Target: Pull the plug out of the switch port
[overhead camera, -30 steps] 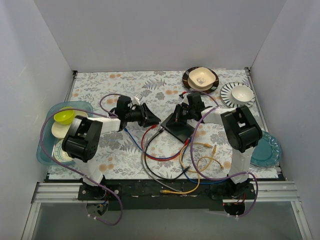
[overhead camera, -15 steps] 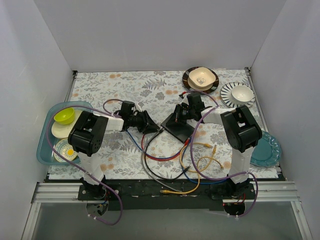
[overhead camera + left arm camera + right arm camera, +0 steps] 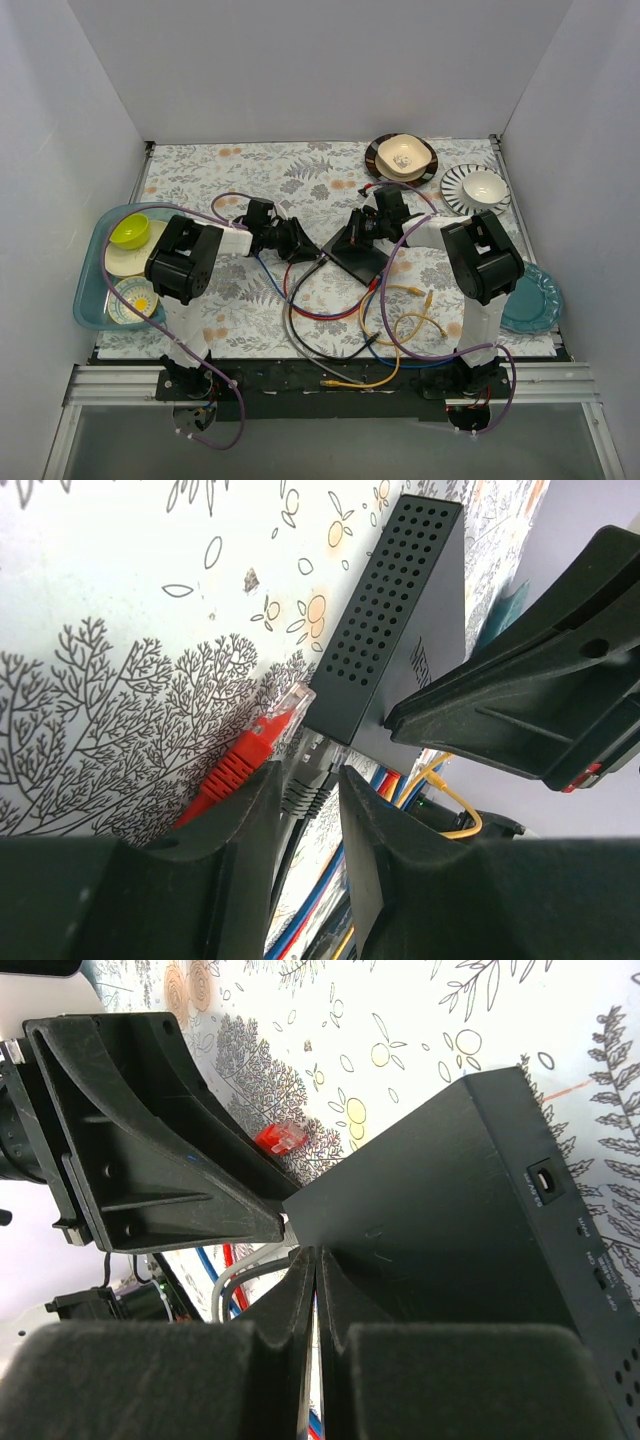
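The switch is a flat black box lying mid-table; it also shows in the left wrist view and the right wrist view. A dark grey plug sits in its near corner port. My left gripper straddles that plug, jaws narrowly open, with a small gap on the right side; it shows from above too. A loose red plug lies beside it on the cloth. My right gripper is shut, its fingertips resting against the switch's top.
Loose red, blue, yellow and grey cables trail from the switch toward the near edge. A teal tray with a green bowl and plates stands left. Bowls on plates stand back right, and a teal plate at right.
My left gripper has come down at the switch's corner and its jaws have stayed about as open. The right arm and switch have not moved.
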Controlling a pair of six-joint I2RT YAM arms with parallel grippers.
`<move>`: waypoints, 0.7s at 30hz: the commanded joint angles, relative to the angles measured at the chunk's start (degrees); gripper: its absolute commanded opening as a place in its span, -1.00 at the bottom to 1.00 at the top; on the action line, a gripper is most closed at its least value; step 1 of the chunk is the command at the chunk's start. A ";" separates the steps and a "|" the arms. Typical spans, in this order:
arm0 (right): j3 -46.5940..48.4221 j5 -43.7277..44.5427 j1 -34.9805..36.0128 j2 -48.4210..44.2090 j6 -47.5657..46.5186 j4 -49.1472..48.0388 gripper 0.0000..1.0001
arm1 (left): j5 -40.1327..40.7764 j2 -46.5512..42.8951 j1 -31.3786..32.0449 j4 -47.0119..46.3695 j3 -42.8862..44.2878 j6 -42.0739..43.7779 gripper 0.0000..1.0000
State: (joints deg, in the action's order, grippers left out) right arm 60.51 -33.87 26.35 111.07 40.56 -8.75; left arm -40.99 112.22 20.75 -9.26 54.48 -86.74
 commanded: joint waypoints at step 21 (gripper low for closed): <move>-0.92 2.14 0.11 2.84 -1.97 3.30 -0.88 | 5.92 3.97 1.57 1.52 3.44 3.07 -0.55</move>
State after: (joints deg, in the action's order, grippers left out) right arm 60.51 -33.91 26.35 111.13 40.51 -8.86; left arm -41.28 114.85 21.61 -10.26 56.88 -86.30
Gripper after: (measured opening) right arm 0.063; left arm 0.245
